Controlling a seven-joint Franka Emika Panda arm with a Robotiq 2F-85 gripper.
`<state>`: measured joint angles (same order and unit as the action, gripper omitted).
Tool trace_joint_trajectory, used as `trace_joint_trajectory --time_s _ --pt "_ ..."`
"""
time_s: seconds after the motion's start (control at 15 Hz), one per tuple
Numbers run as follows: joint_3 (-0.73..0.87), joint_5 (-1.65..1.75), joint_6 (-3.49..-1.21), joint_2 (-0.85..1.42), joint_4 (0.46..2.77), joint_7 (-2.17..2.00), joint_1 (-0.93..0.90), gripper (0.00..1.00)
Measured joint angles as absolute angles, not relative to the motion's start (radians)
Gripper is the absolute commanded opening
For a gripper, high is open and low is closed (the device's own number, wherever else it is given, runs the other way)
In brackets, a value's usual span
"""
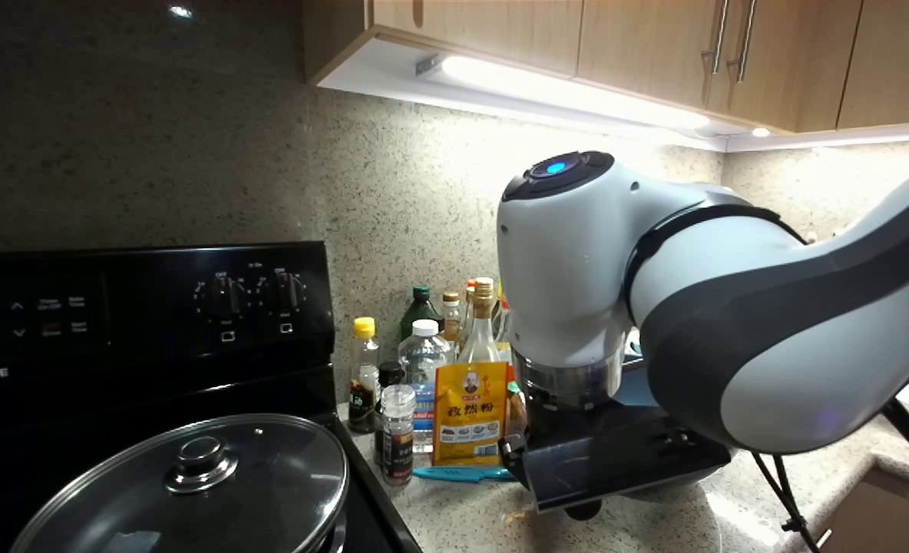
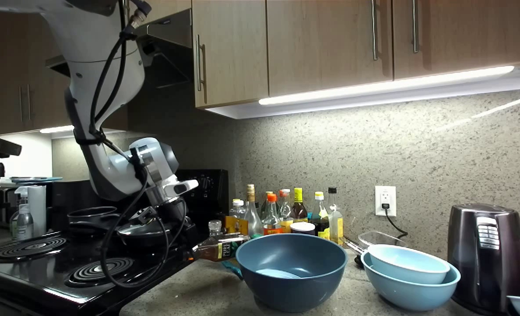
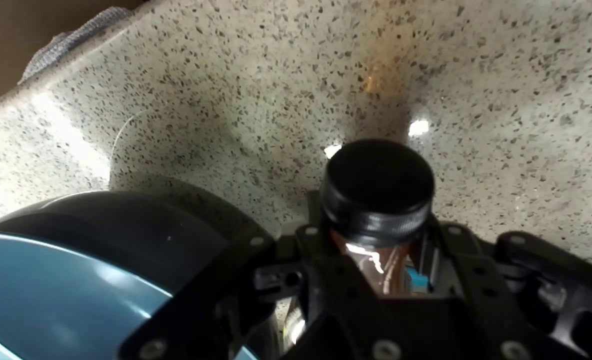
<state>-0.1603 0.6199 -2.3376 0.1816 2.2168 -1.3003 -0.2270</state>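
Bottle [image 2: 219, 251] rests nearly sideways in your end effector [image 3: 373, 237], its jaws clamped on the neck [image 3: 369, 266], beside the big bowl [image 2: 293, 292]. You look to be at the setting-down step, so the next move is likely to open the jaws and release the bottle. Under lit cabinets [image 2: 330, 44], the bench [image 2: 189, 289] meets the stove [image 2: 51, 274].

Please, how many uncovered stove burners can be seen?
2, in an exterior view: the left burner and the right burner, nearer the counter. Others may be hidden under the pot and lidded pan.
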Motion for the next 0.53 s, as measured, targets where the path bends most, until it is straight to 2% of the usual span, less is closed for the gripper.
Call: trace_joint_trajectory --time_s 0.53 --pt "-0.153 0.587 -2.359 0.247 2.223 -1.300 -0.228 0.15"
